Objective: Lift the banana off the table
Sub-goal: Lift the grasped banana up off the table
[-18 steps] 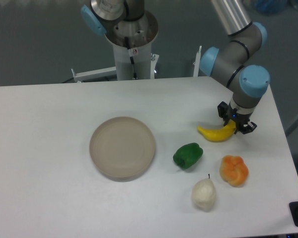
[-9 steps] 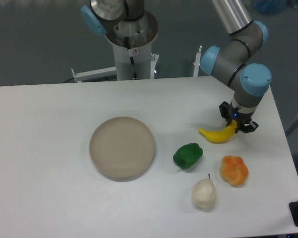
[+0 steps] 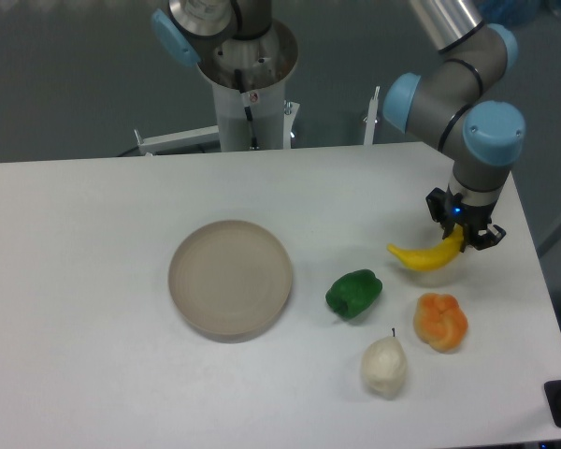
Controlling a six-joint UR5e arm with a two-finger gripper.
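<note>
Banana pinched by one tip, lifting near the worktop's right side

I have the gripper [image 3: 467,234] clamped on the right end of the banana [image 3: 428,256], and the fruit hangs out to the left of the jaws like a lever; a soft shadow under it tells me it is probably just clear of the worktop [image 3: 93,281], though I cannot be sure of the gap. My worry is that end-on hold: the smooth, tapered tip could slide out or the banana could swing down around the pinch if I move the arm sharply. The orange fruit [image 3: 440,321] sits just below it, and the green pepper [image 3: 353,292] lies near on the lower left, so a drop would likely knock into one of them. The pear [image 3: 383,366] and plate [image 3: 230,277] are well apart from all this.
</note>
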